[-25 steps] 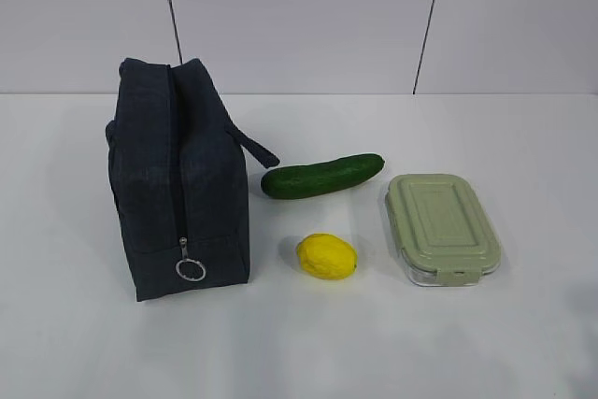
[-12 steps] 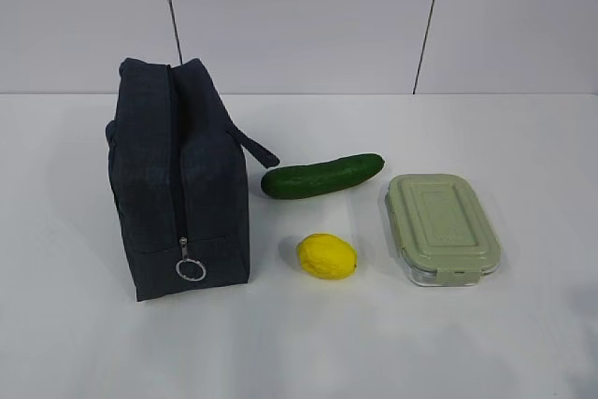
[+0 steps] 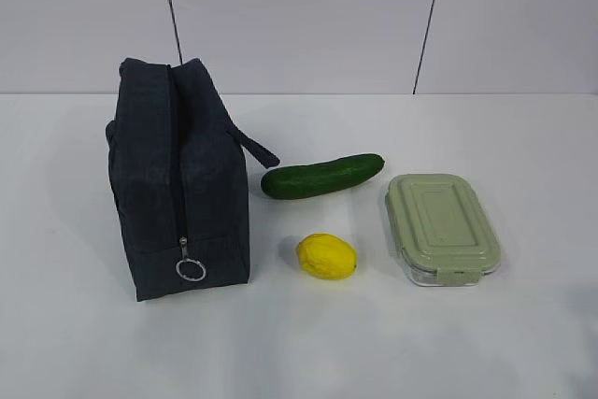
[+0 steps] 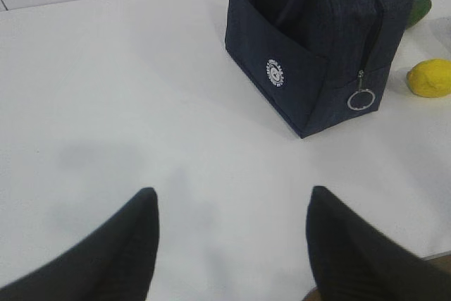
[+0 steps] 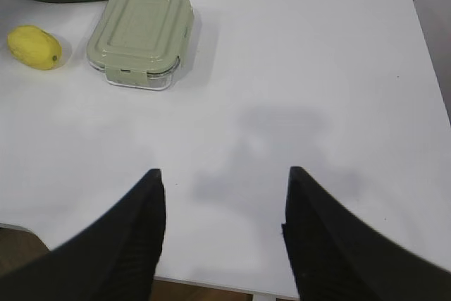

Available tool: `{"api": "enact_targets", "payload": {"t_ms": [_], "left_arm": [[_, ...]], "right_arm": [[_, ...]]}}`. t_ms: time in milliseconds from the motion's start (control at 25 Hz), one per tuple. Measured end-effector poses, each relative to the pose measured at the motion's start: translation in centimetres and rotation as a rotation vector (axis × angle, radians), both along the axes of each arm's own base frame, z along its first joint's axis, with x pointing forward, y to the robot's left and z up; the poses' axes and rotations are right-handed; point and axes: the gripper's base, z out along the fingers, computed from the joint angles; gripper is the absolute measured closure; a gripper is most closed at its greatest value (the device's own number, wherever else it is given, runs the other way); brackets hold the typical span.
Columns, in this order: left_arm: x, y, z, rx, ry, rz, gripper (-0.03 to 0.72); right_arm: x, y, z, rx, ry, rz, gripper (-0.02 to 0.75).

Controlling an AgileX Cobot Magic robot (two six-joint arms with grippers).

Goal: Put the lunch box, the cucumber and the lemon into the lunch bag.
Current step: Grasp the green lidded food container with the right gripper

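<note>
Both hands, left hand (image 4: 232, 202) and right hand (image 5: 222, 181), hung open and empty over the bench (image 3: 523, 343); lunch bag (image 3: 177, 179) stood zipped.

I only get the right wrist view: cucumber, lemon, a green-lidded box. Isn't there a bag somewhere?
Observer: Yes, the lunch bag stands upright left of the lemon, outside your picture.
Operator: Is it open?
Observer: No, the zipper looks closed, its ring pull hanging near the bag's bottom.
Operator: Anything printed on it?
Observer: A small round white logo on one side panel.
Operator: Is the other arm busy?
Observer: No. The left gripper is over bare table, jaws apart, holding nothing.
</note>
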Motion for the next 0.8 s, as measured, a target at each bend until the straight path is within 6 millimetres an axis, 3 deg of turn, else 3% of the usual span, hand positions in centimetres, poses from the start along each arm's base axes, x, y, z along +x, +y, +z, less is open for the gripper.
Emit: {"api": "enact_targets", "payload": {"t_ms": [800], "left_arm": [[0.00, 0.00, 0.00, 0.000, 0.000, 0.000, 0.223]], "right_arm": [[0.00, -0.02, 0.00, -0.001, 0.000, -0.001, 0.303]]}}
